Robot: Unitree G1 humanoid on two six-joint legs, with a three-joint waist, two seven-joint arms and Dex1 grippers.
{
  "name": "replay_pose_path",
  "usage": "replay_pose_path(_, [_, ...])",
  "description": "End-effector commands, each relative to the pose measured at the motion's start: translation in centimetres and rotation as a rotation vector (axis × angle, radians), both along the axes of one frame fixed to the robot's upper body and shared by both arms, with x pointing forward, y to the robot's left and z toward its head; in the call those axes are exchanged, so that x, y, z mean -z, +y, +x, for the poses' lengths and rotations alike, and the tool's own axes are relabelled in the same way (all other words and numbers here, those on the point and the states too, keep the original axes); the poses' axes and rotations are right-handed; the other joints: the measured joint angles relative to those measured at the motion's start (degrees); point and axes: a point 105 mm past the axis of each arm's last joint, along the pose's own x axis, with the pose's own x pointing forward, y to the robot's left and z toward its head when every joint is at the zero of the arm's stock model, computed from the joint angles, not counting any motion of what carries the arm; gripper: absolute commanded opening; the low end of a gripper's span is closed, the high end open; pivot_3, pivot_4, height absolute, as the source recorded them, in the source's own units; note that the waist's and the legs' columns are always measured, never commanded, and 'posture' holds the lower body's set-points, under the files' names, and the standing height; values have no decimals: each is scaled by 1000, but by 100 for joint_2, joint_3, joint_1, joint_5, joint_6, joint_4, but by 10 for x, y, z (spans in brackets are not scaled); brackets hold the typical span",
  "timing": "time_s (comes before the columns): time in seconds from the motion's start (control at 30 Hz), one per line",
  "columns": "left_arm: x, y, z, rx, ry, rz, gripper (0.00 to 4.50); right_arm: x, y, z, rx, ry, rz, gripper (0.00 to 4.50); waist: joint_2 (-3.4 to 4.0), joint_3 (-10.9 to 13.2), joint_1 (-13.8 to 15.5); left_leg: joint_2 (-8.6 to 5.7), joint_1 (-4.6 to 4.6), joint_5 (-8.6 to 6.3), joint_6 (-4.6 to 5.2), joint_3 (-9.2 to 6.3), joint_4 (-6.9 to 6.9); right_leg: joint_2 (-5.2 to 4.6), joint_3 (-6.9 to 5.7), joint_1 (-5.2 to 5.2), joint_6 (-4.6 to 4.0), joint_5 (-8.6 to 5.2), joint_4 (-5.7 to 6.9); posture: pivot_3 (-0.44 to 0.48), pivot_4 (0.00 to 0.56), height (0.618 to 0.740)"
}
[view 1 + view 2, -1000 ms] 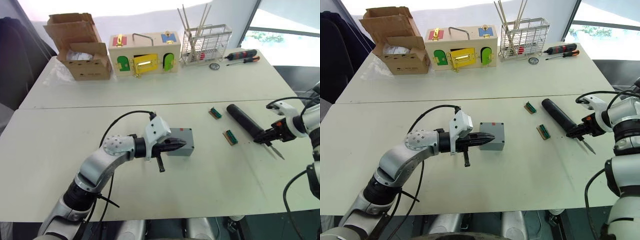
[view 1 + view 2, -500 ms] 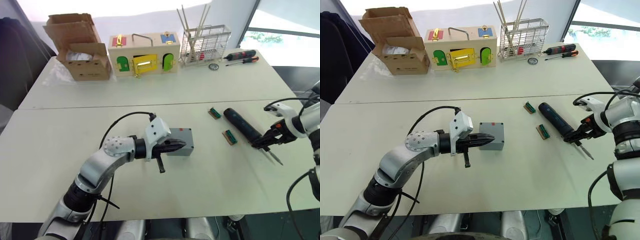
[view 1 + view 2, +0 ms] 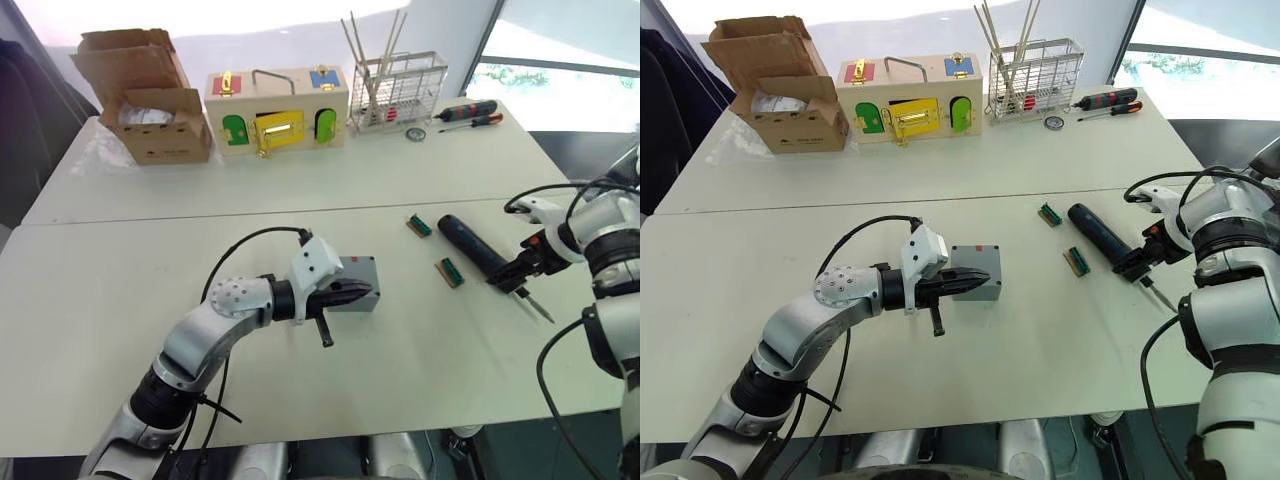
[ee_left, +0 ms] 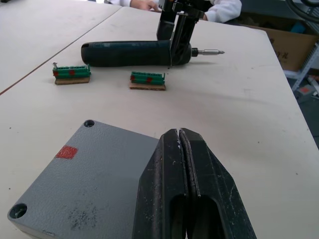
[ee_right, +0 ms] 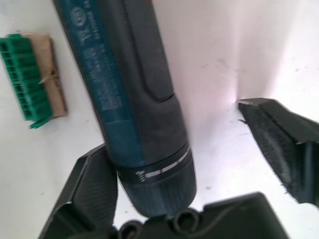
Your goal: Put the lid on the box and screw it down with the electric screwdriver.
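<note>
Lying flat on the white table, the electric screwdriver is seen at about 3 o'clock of the scene, its metal bit pointing toward 4 o'clock. The right gripper is placed at the bit end of the driver with its fingers spread wide: in the right wrist view one finger is seen against the driver's collar, while the other finger stands well apart from it, so nothing is clamped.

The box is set near the centre of the table, with the lid already seated on top; a corner hole and a small red mark are visible on the lid. The left gripper is held at the box's 9 o'clock side, its two black fingers pressed together with no gap and nothing between them, their tips over the lid's edge.

Two green terminal blocks are seen between the box and the driver. A cardboard carton, a wooden latch box, a wire rack and two hand screwdrivers are lined up along the 12 o'clock edge.
</note>
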Motion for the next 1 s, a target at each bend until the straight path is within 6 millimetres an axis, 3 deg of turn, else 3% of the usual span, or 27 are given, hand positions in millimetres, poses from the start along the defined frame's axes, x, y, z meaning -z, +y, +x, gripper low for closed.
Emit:
replay_pose_path(0.03, [-8, -2, -3, 9, -39, -23, 0, 12, 9, 3, -53, 20, -37, 3117, -8, -5, -3, 0, 0, 0, 0, 0, 0, 0, 0, 0, 0, 0, 0, 0, 150, 734])
replay_pose_path(0.17, [-6, -1, -3, 3, -36, -19, 0, 13, 17, 3, -88, 36, -37, 1837, -8, -5, -19, 1, 0, -1, -1, 0, -4, 0, 0, -5, 0, 0, 0, 0, 150, 734])
replay_pose_path(0.3, [-6, -1, -4, 1, -37, -19, 0, 11, 15, 3, -62, 17, -20, 1775, -8, -5, -21, 3, 0, -1, -1, 0, -7, 3, -1, -8, 0, 0, 0, 0, 150, 734])
replay_pose_path(0.37, [-8, 2, -2, -4, -43, -15, 0, 0, 15, 9, -4, -54, 18, 1775, -8, -5, -23, 3, 0, -1, -1, 0, -7, 3, -1, -8, 0, 0, 0, 0, 150, 734])
replay_pose_path(0.53, [-20, 24, 10, -75, -41, -58, 0, -70, 6, 34, 130, -443, 128, 1775, 46, 25, -26, 6, -5, -1, -1, 9, -8, -1, 9, -22, 0, 0, 3, 0, 150, 734])
replay_pose_path(0.67, [-29, 38, 19, -142, -21, -128, 0, -107, 16, 33, 165, -758, 223, 1775, 85, 44, 50, 6, -32, -1, -1, 8, -21, -3, 7, -55, 0, 0, 9, 0, 150, 734])
replay_pose_path(0.73, [-31, 41, 21, -155, -5, -151, 0, -127, 26, 24, 169, -988, 299, 1775, 84, 43, 64, 7, -60, 1, -4, -19, -14, -1, -15, -70, 1, -1, 14, 0, 150, 734])
replay_pose_path(0.8, [-32, 42, 22, -169, 5, -160, 0, -135, 32, 13, 183, -1107, 336, 1775, 85, 43, 105, 5, -77, 5, -10, -23, -3, -1, -17, -81, 1, -1, 18, 0, 150, 734])
replay_pose_path(0.93, [-30, 50, 29, -220, 32, -179, 0, -163, 55, -18, 252, -1458, 492, 1775, 87, 43, 144, -4, -79, 11, -17, -14, 27, -5, 1, -92, 1, 0, 68, 0, 150, 734])
replay_pose_path(1.0, [-28, 45, 34, -248, 46, -205, 0, -177, 65, -35, 284, -1624, 580, 1775, 94, 40, 154, 0, -79, 13, -21, -17, 29, -2, 1, -100, 0, -1, 82, 0, 150, 734])
